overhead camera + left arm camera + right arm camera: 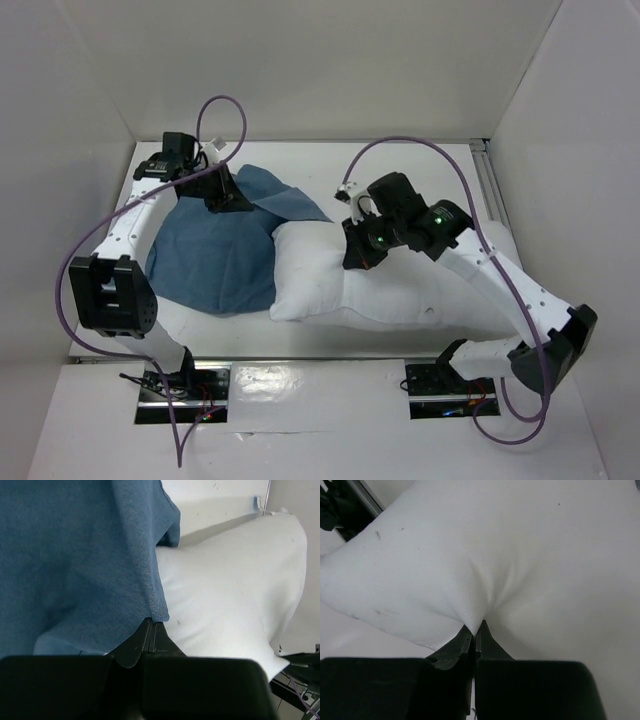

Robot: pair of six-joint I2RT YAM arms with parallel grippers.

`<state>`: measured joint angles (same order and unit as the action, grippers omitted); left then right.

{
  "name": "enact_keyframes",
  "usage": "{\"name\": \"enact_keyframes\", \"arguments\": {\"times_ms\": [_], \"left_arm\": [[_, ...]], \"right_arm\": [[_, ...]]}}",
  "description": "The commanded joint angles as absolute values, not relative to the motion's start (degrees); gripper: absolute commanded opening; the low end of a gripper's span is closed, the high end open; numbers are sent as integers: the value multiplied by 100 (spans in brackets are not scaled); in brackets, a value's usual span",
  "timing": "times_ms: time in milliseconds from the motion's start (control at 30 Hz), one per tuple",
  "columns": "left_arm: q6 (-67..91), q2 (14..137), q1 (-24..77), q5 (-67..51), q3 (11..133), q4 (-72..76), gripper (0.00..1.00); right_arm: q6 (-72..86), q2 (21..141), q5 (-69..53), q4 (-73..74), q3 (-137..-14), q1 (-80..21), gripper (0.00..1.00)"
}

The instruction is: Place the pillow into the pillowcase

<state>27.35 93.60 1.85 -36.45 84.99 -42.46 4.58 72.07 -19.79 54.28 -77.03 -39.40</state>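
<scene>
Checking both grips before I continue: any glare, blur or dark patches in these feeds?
Top external: even light, sharp; glare on the shiny strip at the bottom. Left wrist: dusty-blue cloth pillowcase crisp, left gripper a black silhouette. Right wrist: plump white fabric pillow nearly washed out, right gripper equally dark.

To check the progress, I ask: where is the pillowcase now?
In the top view the pillowcase lies on the left half of the table, against the left end of the pillow; the left hand is shut on its far edge.
</scene>
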Motion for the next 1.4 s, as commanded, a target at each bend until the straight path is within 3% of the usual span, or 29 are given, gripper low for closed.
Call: {"name": "enact_keyframes", "arguments": {"times_ms": [0,233,900,1133,1167,1200,1233,1267,1367], "left_arm": [[2496,8650,176,-3867,8315,-4271,0],[2207,8218,290,-3929,8042,-4535,0],[2197,8165,545,-4517,8367,-4693,0],[2443,8473,545,-4816,8648,-4474,0],[2443,8534,545,-4816,8648,-4474,0],[2443,8534,545,-4816,8709,-4474,0],[2443,8586,597,-4869,8710,-4474,0],[2443,8587,598,-4800,8710,-4474,0],[2443,8587,598,-4667,8604,-4474,0]], "right_arm": [[185,7714,-1662,4563,-8566,-3981,0],[237,7797,297,3422,-9114,-3981,0],[255,7761,1521,1697,-7120,-3929,0],[202,7980,1529,2283,-7346,-3981,0],[202,8067,1442,2433,-7496,-3981,5],[254,8068,1389,2600,-7654,-3981,17],[255,8129,1319,2836,-7794,-4051,65],[255,8130,1249,2908,-8022,-4104,78],[308,7999,1431,3128,-8331,-4499,92]]}}
